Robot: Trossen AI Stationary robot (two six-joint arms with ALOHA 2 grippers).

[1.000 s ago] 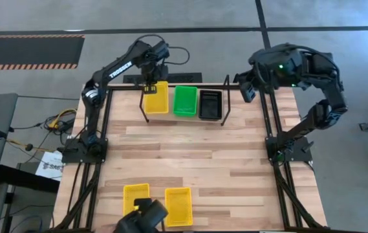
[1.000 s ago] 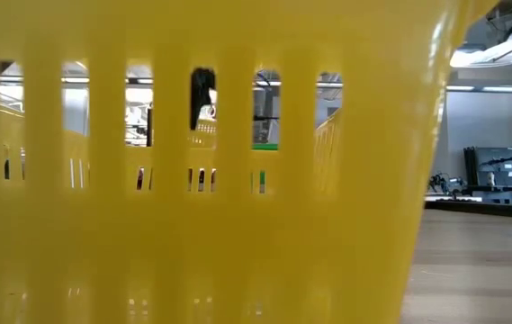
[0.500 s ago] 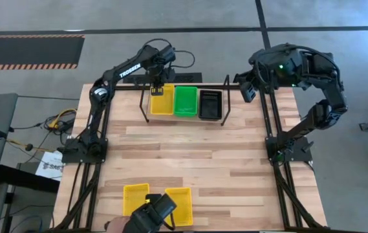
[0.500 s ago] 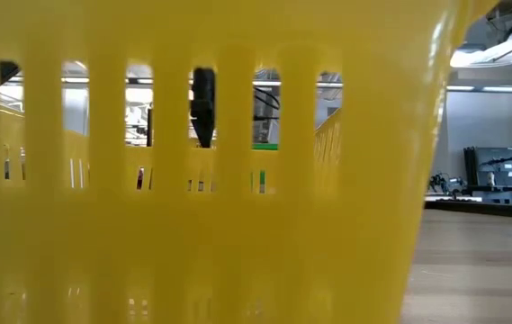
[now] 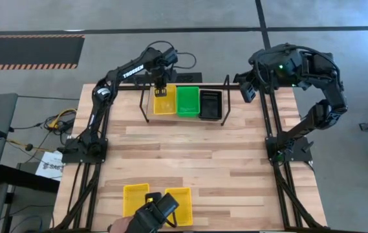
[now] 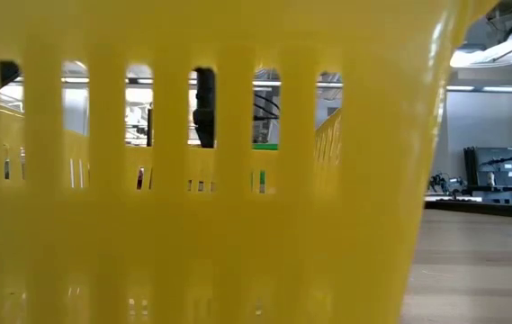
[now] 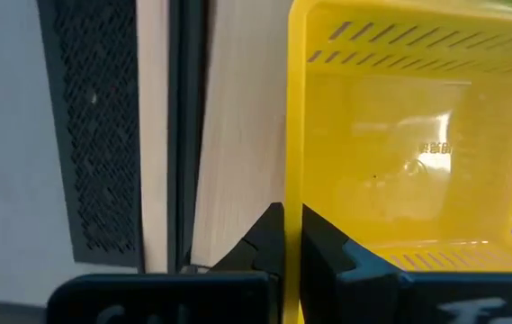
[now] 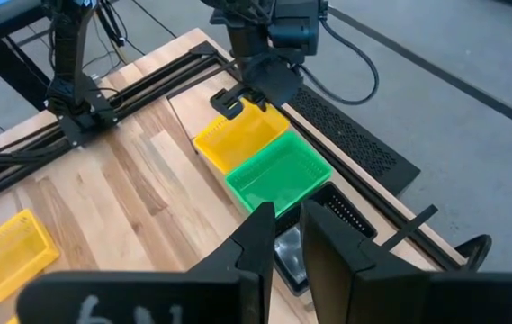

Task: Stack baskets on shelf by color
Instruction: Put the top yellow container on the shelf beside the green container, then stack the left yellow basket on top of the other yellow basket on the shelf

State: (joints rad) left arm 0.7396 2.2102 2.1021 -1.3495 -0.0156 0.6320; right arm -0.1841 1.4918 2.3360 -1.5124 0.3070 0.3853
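On the shelf [image 5: 226,97], a yellow basket [image 5: 163,101], green basket [image 5: 186,101] and black basket [image 5: 210,103] sit side by side; the left gripper [image 5: 160,86] pinches the yellow basket's far rim.

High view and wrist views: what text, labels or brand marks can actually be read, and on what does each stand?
"TROSSEN": white lettering on the left arm, legible only in part.
Raised mark in the floor of the yellow basket held by the left end effector: too blurred to read.
White paper by the left arm's base: print too small to read.

The wooden table [image 5: 190,155] carries the shelf [image 5: 226,100] and two yellow baskets [image 5: 136,197].
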